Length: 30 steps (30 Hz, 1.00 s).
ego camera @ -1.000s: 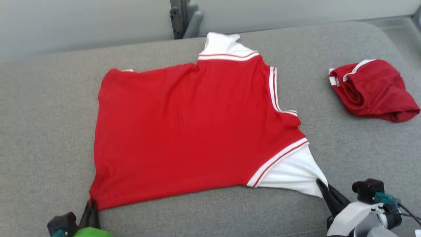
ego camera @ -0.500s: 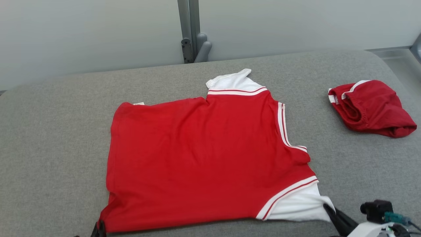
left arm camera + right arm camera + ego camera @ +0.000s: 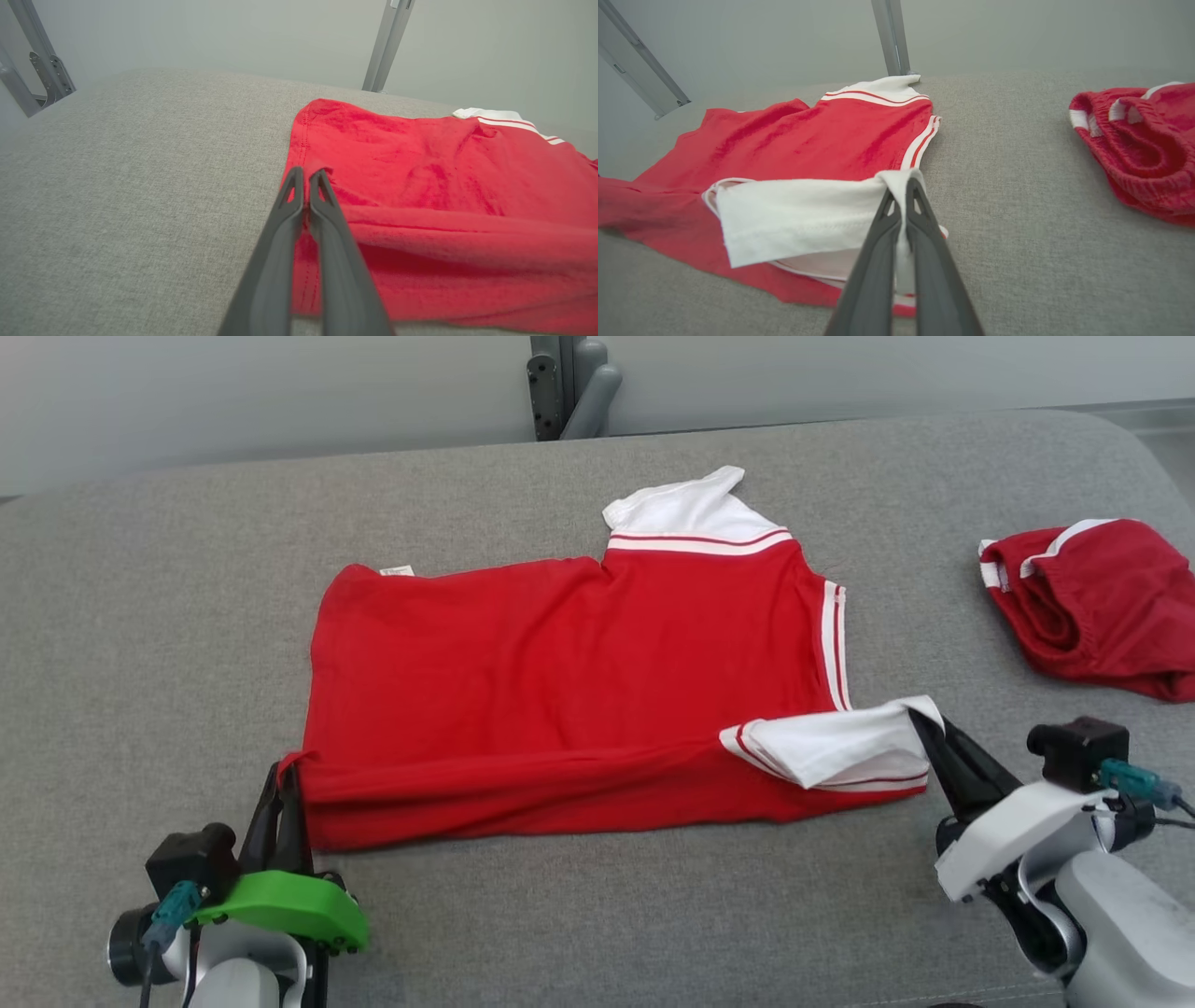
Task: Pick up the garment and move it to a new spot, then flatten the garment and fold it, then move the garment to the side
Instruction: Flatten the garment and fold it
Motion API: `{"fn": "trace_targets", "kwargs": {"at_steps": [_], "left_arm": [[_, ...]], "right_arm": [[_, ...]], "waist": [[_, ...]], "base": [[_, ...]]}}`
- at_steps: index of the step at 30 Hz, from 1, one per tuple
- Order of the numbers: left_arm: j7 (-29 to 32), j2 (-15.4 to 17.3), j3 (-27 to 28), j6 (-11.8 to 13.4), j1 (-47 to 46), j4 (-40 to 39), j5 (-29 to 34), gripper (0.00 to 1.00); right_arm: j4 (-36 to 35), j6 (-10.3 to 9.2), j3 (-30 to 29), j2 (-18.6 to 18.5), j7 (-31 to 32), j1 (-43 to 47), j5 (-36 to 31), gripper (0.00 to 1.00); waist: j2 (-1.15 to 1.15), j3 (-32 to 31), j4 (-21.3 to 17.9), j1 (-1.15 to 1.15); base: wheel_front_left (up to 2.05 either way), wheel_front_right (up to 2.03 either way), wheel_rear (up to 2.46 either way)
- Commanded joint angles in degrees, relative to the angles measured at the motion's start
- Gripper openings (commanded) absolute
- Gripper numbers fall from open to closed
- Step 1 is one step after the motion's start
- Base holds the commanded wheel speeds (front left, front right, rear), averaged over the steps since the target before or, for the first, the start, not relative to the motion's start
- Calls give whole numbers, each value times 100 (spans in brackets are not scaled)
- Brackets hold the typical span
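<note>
The red shirt [image 3: 579, 681] lies spread on the grey padded desk [image 3: 140, 616], its long axis running left to right across the robot's front. The left pincer [image 3: 283, 775] is pinched tight on the red hem corner at the shirt's near left end. The right pincer [image 3: 922, 721] is pinched tight on the white sleeve [image 3: 831, 747] at the near right end. The near edge is raised and doubled over between them. The rest of the shirt lies beyond both pincers, so the fold probably calls for carrying that edge away from the robot. Each arm is at its own end, neither one nearer. There are one shirt, two pincers and one bundled pair of red shorts [image 3: 1102, 607], well apart on the right.
</note>
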Motion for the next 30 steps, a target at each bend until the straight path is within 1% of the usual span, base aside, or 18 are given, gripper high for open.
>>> {"fn": "trace_targets", "kwargs": {"at_steps": [1,5,10,21,26,27,28,29,30], "left_arm": [[1,39,5,32,-149,48,43,0],[1,37,-47,121,-472,247,75,0],[1,37,-86,153,-754,401,122,0],[1,36,-192,266,-1151,601,148,0],[1,36,-232,233,-1268,663,183,0],[1,37,-231,226,-1295,663,179,0],[1,36,-230,220,-1318,662,180,0],[1,37,-205,227,-1331,644,165,0],[1,38,-182,239,-1340,618,162,0]], "right_arm": [[57,-11,-8,24,-13,-180,-56,0],[324,-11,22,154,-13,-621,-119,0],[556,-11,23,250,-13,-979,-264,0],[887,-11,-76,404,-13,-1378,-461,0],[1031,-11,-53,472,-13,-1502,-508,0],[1050,-11,-67,482,-13,-1540,-518,25],[1066,-11,-76,500,-13,-1561,-517,53],[1062,-11,-126,504,-13,-1590,-544,100],[1057,-11,-173,511,-13,-1608,-575,100]], "waist": [[0,209,52,1],[0,435,62,1],[0,634,96,1],[0,847,154,1],[0,939,155,1],[0,966,152,1],[0,991,150,1],[0,1010,147,1],[0,1029,147,1]], "base": [[0,0,0],[0,0,0],[0,0,0],[0,0,0],[0,0,0],[0,0,0],[0,0,0],[0,0,0],[0,0,0]]}}
